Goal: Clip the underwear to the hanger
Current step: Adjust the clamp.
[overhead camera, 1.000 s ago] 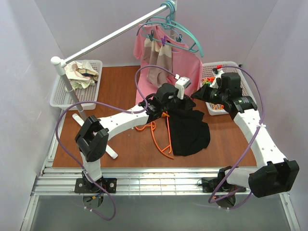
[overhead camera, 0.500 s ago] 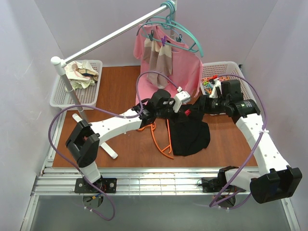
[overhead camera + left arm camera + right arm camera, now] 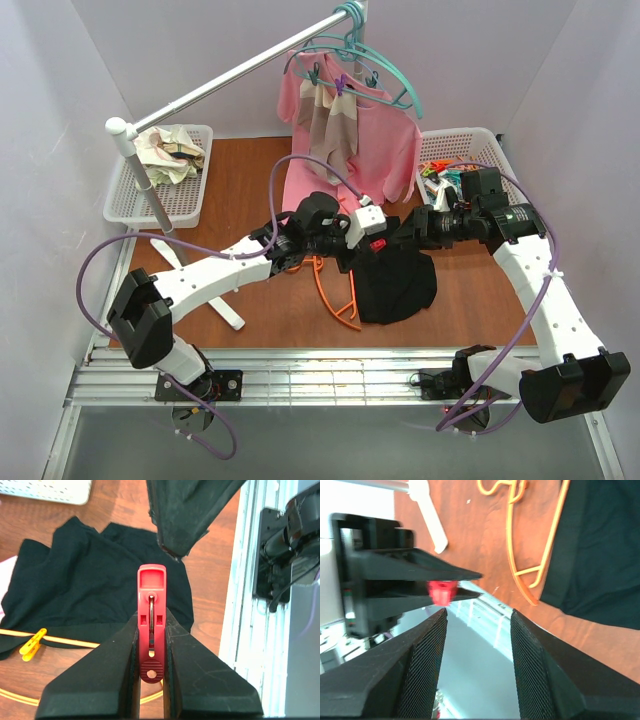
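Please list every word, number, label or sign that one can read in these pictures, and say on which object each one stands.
None: no view shows any readable text. The red plastic clothes peg gripped in the left gripper is plain, and so are the black cloth underwear, the thin orange plastic hanger and the white plastic basket at the far left.

pale lilac walls [image 3: 60, 100]; brown wood tabletop [image 3: 250, 180]; white clothes rail [image 3: 230, 78]; white basket [image 3: 120, 212].
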Robot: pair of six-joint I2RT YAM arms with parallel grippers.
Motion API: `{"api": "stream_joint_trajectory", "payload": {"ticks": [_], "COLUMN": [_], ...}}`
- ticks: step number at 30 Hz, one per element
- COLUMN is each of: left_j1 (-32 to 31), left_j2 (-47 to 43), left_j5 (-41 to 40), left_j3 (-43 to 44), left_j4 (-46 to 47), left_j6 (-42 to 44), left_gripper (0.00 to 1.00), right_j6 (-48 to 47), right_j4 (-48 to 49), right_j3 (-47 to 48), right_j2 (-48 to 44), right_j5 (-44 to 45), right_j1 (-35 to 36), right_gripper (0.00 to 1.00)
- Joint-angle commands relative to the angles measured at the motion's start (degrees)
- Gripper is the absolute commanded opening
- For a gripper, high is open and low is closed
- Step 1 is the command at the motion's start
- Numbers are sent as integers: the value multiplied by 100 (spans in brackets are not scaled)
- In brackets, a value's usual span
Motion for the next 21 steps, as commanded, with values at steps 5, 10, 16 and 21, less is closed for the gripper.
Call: {"api": "stream_joint_trajectory", "payload": {"ticks": [5, 10, 16, 21], "left_j1": [-200, -270, -410, -499], "left_j2": [172, 269, 357, 401], "left_j5": [-168, -176, -220, -273], "left_j3": [196, 363, 442, 530], "left_j4": [-397, -388, -388, -388], "left_j6": [285, 276, 224, 215], "left_gripper": [0, 0, 0, 0], "right_j6": [204, 300, 300, 239], "right_j4": [157, 350, 447, 500], "right_j3": [19, -271, -543, -632], "right_j2": [-192, -324, -412, -430], "right_j5": [-646, -761, -761, -708], "right_j1": [26, 17, 26, 26], "right_gripper": [45, 45, 44, 42]}}
